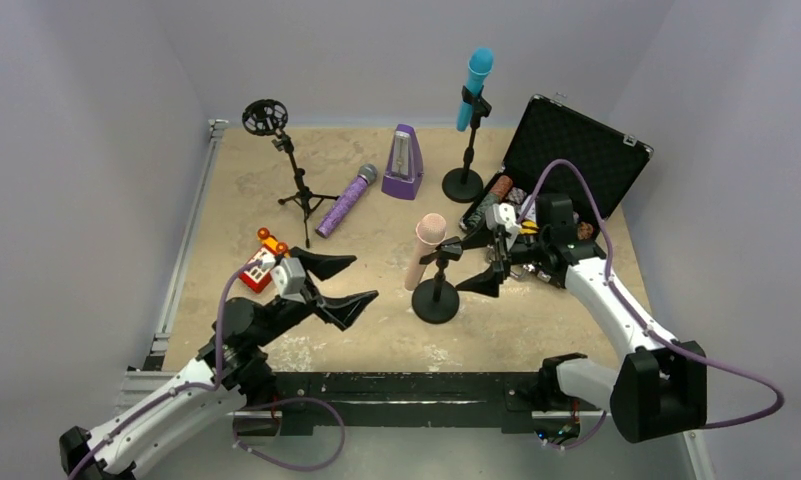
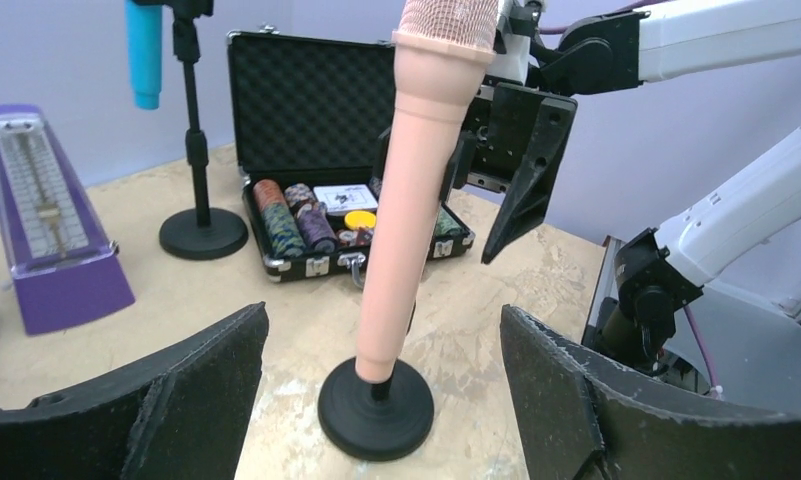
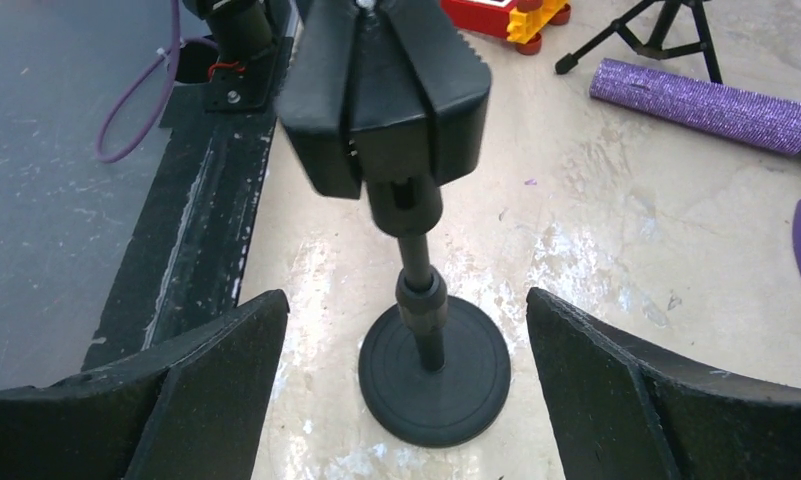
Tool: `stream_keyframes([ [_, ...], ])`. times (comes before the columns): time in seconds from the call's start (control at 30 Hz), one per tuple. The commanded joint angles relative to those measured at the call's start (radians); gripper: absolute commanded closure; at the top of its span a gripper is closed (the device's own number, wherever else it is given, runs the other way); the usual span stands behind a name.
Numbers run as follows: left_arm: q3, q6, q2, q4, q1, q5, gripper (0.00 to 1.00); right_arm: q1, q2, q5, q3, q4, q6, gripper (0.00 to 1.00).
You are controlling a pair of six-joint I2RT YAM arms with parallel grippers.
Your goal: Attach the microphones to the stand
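Note:
The pale pink microphone (image 1: 425, 250) sits tilted in the clip of the near round-base stand (image 1: 436, 300). It also shows in the left wrist view (image 2: 416, 190). The cyan-blue microphone (image 1: 476, 82) is clipped on the far round-base stand (image 1: 463, 183). The glittery purple microphone (image 1: 343, 201) lies flat on the table next to the tripod stand (image 1: 298, 190), whose ring mount (image 1: 265, 117) is empty. My left gripper (image 1: 364, 278) is open and empty, just left of the pink microphone. My right gripper (image 1: 466, 265) is open and empty, just right of the near stand's clip (image 3: 386, 90).
A purple metronome (image 1: 404, 162) stands at the back centre. An open black case (image 1: 566, 165) with chips lies at the back right, behind my right arm. A red and yellow toy (image 1: 260, 265) sits beside my left gripper. A metal rail (image 1: 186, 240) edges the table's left side.

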Motion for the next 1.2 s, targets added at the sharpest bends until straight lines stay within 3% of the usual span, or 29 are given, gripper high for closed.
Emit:
stream_keyframes([
  [0.0,-0.05,-0.049,-0.161,-0.227,0.007,-0.072,0.11,0.043,0.016,-0.049,-0.045,0.398,0.227,0.08],
  [0.17,-0.055,-0.075,-0.225,-0.313,0.006,-0.082,0.11,0.121,0.058,-0.033,-0.085,0.593,0.362,0.12],
  [0.27,-0.048,-0.079,-0.213,-0.318,0.006,-0.069,0.11,0.138,0.083,-0.023,-0.097,0.686,0.465,0.22],
  [0.37,-0.039,-0.078,-0.207,-0.325,0.006,-0.065,0.11,0.138,0.098,-0.031,-0.114,0.752,0.524,0.38],
  [0.57,-0.019,-0.068,-0.215,-0.354,0.006,-0.06,0.11,0.134,0.072,-0.052,-0.134,0.756,0.535,0.89],
  [0.7,0.006,-0.052,-0.228,-0.415,0.006,-0.056,0.11,0.078,-0.031,-0.034,-0.099,0.587,0.433,0.97],
  [0.8,0.015,-0.048,-0.237,-0.421,0.006,-0.051,0.11,-0.029,-0.096,-0.052,-0.037,0.335,0.293,0.98],
  [1.0,0.017,-0.052,-0.237,-0.422,0.005,-0.042,0.11,-0.333,-0.146,-0.015,0.143,-0.365,-0.135,0.98],
  [1.17,0.02,-0.051,-0.234,-0.421,0.006,-0.034,0.11,-0.617,-0.137,0.036,0.264,-0.63,-0.273,0.98],
])
